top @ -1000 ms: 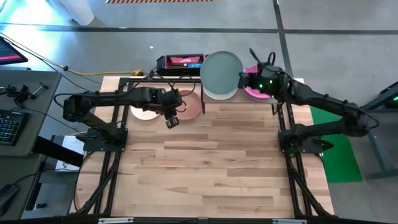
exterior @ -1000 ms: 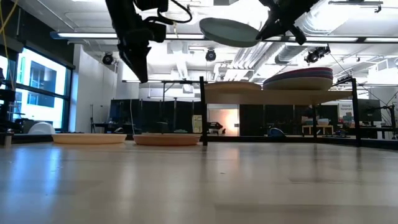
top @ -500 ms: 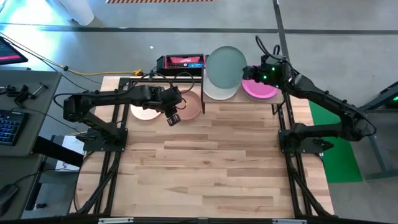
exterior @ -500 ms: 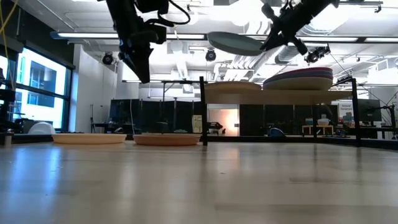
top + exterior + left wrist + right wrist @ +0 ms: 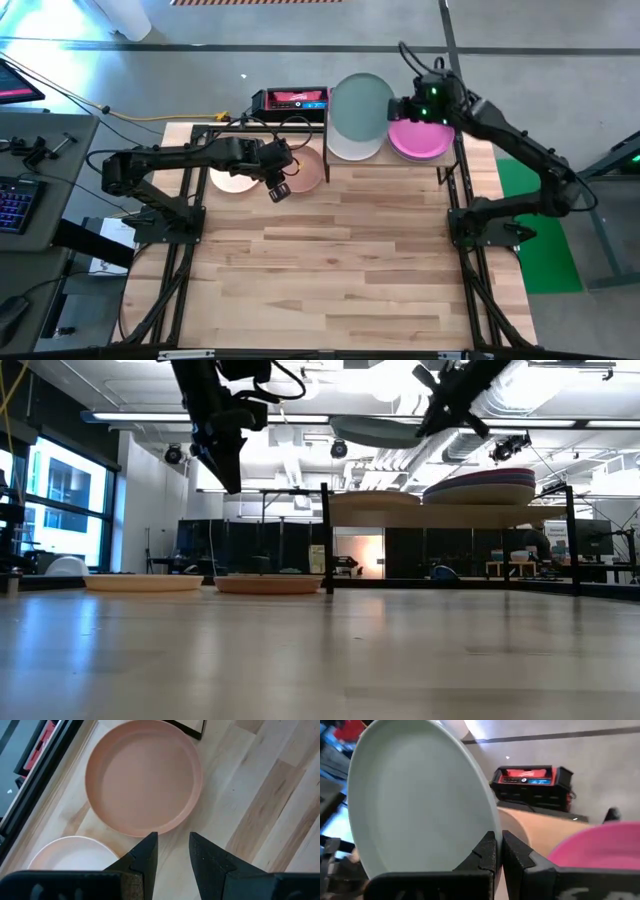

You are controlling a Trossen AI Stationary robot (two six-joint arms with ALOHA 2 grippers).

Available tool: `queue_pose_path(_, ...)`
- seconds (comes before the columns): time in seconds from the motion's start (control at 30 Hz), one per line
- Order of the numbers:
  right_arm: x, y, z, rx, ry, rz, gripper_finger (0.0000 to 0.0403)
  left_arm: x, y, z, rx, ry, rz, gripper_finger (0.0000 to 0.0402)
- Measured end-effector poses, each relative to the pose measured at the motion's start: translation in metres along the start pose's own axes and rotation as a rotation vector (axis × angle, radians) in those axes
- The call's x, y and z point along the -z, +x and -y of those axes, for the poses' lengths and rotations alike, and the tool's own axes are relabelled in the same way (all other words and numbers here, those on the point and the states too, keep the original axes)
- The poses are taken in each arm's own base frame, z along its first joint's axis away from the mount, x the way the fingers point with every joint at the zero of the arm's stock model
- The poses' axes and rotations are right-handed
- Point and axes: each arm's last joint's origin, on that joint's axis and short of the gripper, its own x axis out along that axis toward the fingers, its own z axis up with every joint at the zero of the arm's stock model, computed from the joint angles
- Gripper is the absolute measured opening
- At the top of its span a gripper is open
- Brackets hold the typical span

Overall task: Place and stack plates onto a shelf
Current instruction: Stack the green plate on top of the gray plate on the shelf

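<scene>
My right gripper (image 5: 403, 107) is shut on a teal-green plate (image 5: 360, 108), held in the air above the shelf (image 5: 440, 516). Under the plate, a cream plate (image 5: 350, 150) lies on the shelf's left half. A stack topped by a magenta plate (image 5: 420, 140) lies on the right half. My left gripper (image 5: 170, 847) hangs open above the table, over the near rim of a terracotta plate (image 5: 144, 777) and touching nothing. A pale pink plate (image 5: 75, 852) lies beside that one on the tabletop. My right gripper pinches the teal-green plate's rim (image 5: 489, 827) between its two fingers, on the plate's right side. The fingers come from the table's right, slanting down. The plate (image 5: 385, 430) is lifted clear above the shelf, nearly level, reaching out to the left of the fingers.
A red and black box (image 5: 290, 100) sits behind the table's far edge, left of the shelf. Black frame posts (image 5: 325, 535) stand at the shelf's corners. The near part of the wooden tabletop (image 5: 340, 270) is bare.
My right gripper has swung toward the table's far edge, still shut on the teal-green plate. The plate has shifted slightly toward the far edge and lies flatter than before, staying above the shelf's left half.
</scene>
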Motion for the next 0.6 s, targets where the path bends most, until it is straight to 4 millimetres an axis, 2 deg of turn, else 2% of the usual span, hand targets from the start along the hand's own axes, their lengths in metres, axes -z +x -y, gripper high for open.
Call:
queue_pose_path(0.2,-0.035,0.001,-0.012,0.076,-0.072,-0.066,0.0,0.0,0.0,0.0,0.0,-0.011,0.0,0.0101)
queue_pose_path(0.4,-0.059,0.011,-0.019,0.097,-0.108,-0.167,0.0,0.0,0.0,0.0,0.0,-0.011,0.0,0.0101)
queue_pose_path(0.5,-0.064,0.023,-0.019,0.095,-0.119,-0.224,0.0,0.0,0.0,0.0,0.0,-0.011,0.0,0.0101)
queue_pose_path(0.6,-0.061,0.037,-0.017,0.131,-0.135,-0.296,0.0,0.0,0.0,0.0,0.0,-0.011,0.0,0.0101)
